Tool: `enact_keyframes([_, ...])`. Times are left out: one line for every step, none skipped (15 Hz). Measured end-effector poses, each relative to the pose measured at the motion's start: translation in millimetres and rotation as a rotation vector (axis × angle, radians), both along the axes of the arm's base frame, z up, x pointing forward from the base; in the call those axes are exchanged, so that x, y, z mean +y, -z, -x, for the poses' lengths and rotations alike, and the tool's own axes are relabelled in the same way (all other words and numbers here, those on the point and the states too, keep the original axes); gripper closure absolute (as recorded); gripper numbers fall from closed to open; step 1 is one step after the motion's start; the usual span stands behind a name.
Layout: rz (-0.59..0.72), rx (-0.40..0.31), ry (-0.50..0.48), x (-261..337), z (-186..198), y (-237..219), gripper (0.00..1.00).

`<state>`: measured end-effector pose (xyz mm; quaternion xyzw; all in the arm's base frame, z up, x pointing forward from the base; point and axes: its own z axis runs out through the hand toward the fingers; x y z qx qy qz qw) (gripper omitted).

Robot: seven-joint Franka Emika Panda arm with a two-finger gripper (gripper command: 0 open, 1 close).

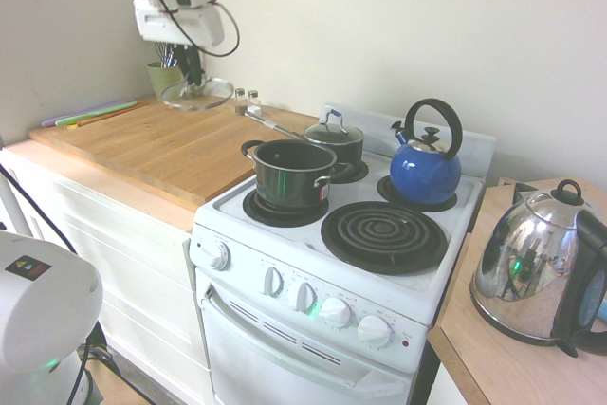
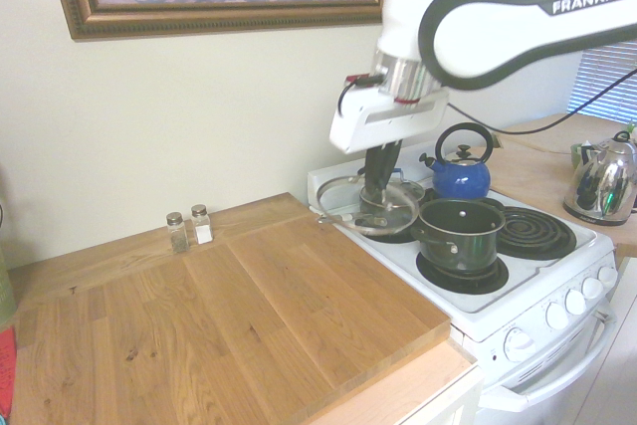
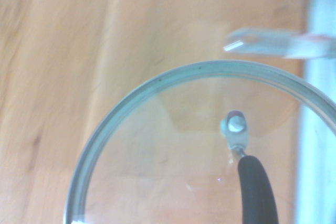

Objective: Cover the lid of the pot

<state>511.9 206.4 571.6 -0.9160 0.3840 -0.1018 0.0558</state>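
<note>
A: Status on the lid [image 2: 366, 208]?

B: Off the wooden counter [image 2: 239, 316] and in the air. The gripper [image 2: 375, 193] is clamped shut on its black loop handle, pointing nearly straight down. The lid hangs about level, over the counter's back edge where wood meets stove [image 2: 518, 286]. In the wrist view the glass [image 3: 173, 171] shows bare wood beneath it, clear of the surface.

A: And the pot [image 1: 291, 173]?

B: Open, uncovered, sitting on the stove's front burner nearest the counter. Short loop handle on each side. So the pickup looks done; the carry across and the setting down are left.

A: Room to move?

B: Fair. The path from lid to pot is short. Crowding it: a smaller pot with its own lid [image 1: 334, 139] just behind, and the blue kettle [image 1: 426, 163] on the far back burner, farther off. Salt and pepper shakers [image 2: 190, 229] stand against the wall, well apart from the route. The big front coil [image 1: 383, 235] is bare.

A: Risk?

B: My guess: the rim catching the pot's edge if it comes in low or off-centre.
</note>
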Motion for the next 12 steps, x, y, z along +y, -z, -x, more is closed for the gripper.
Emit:
enact_keyframes([-0.011,0.002,0.045,-24,-5,-7,1.0])
enact_keyframes([-0.025,0.005,0.079,-47,-9,-12,1.0])
enact_keyframes([-0.034,0.008,0.107,-67,-12,-15,1.0])
enact_keyframes([-0.037,0.01,0.134,-81,-15,-16,1.0])
enact_keyframes([-0.039,0.017,0.16,-95,-16,-17,1.0])
enact_keyframes([-0.041,0.022,0.19,-111,-16,-16,1.0])
enact_keyframes([-0.044,0.031,0.22,-129,-15,-12,1.0])
enact_keyframes([-0.051,0.047,0.238,-150,-13,-7,1.0])
enact_keyframes([-0.053,0.066,0.248,-175,-8,0,1.0])
enact_keyframes([-0.051,0.079,0.261,-194,-3,7,1.0])
enact_keyframes([-0.049,0.094,0.269,-210,3,15,1.0])
enact_keyframes([-0.046,0.111,0.271,-219,7,25,1.0])
